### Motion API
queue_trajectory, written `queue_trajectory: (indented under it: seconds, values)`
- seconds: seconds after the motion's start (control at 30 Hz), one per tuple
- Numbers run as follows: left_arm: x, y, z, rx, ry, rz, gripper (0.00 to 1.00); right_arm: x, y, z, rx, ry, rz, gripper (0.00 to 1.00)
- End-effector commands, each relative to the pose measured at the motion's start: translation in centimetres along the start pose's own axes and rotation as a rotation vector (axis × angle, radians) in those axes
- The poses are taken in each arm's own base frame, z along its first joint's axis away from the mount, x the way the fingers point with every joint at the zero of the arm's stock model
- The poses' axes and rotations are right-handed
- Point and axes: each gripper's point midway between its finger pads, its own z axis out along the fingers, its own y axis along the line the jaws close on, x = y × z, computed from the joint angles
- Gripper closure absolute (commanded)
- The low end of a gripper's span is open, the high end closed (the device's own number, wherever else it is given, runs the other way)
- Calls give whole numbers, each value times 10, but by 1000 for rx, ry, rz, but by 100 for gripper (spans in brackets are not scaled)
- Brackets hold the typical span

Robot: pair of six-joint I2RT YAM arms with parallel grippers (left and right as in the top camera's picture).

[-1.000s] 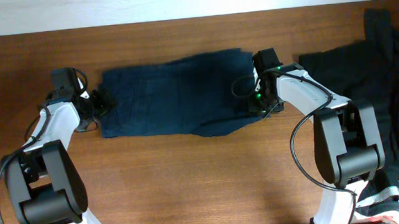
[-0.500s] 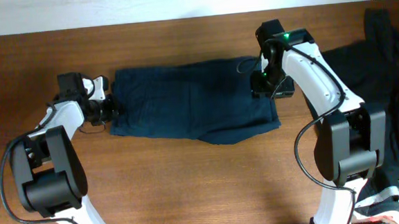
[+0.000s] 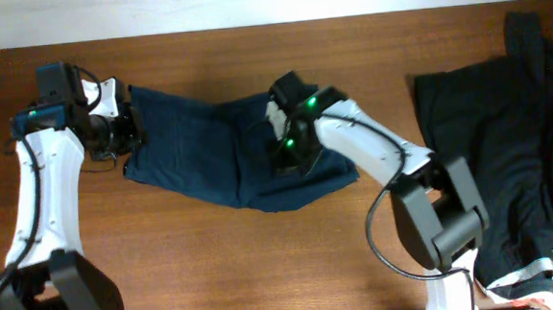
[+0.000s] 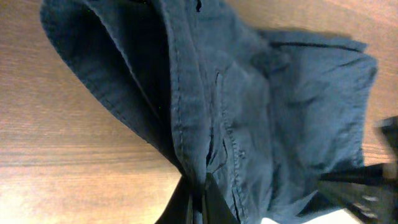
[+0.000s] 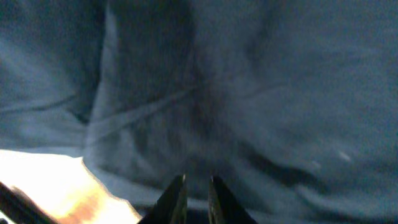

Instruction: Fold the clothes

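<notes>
A dark blue garment [image 3: 194, 146] lies rumpled on the wooden table [image 3: 264, 271], left of centre. My left gripper [image 3: 127, 131] is at its left end and is shut on the hemmed edge of the blue garment [image 4: 249, 93], which bunches between the fingertips of the left gripper [image 4: 199, 202]. My right gripper [image 3: 292, 150] sits over the garment's right part. In the right wrist view the right gripper [image 5: 196, 186] has its fingers drawn almost together above the blue cloth [image 5: 261, 87], which fills the blurred frame.
A heap of black clothes [image 3: 514, 112] covers the table's right side, with a white strip [image 3: 534, 274] at its lower corner. The table's far edge meets a pale wall [image 3: 248, 3] along the top.
Only the left gripper closed on the garment. The left arm swung up with the left end. The right gripper travelled left over the cloth, leaving the right end behind it.
</notes>
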Motion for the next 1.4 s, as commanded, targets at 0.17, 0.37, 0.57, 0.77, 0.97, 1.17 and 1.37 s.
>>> queue_trajectory:
  seconds: [0.17, 0.37, 0.57, 0.77, 0.97, 1.17, 1.37]
  values:
    - [0, -77, -73, 105, -86, 147, 100, 36, 107, 94, -202, -42, -241, 84]
    - [23, -116, -54, 79, -21, 274, 100, -1, 52, 31, -94, -78, -138, 83]
    - [56, -139, -27, 104, 85, 340, 100, 45, -99, -34, 194, 108, 217, 83]
    - [98, -180, 22, 122, 252, 369, 99, 78, -108, 2, 191, 169, 223, 83]
    - [121, -221, 50, 163, 290, 464, 38, 83, -110, -1, 195, 187, 238, 78]
    - [-33, -188, 29, 94, -175, 418, 22, 78, -144, -83, 194, 144, 419, 77]
    - [-46, -132, 148, 35, -83, 385, 22, 50, -43, -123, -193, -4, 170, 76]
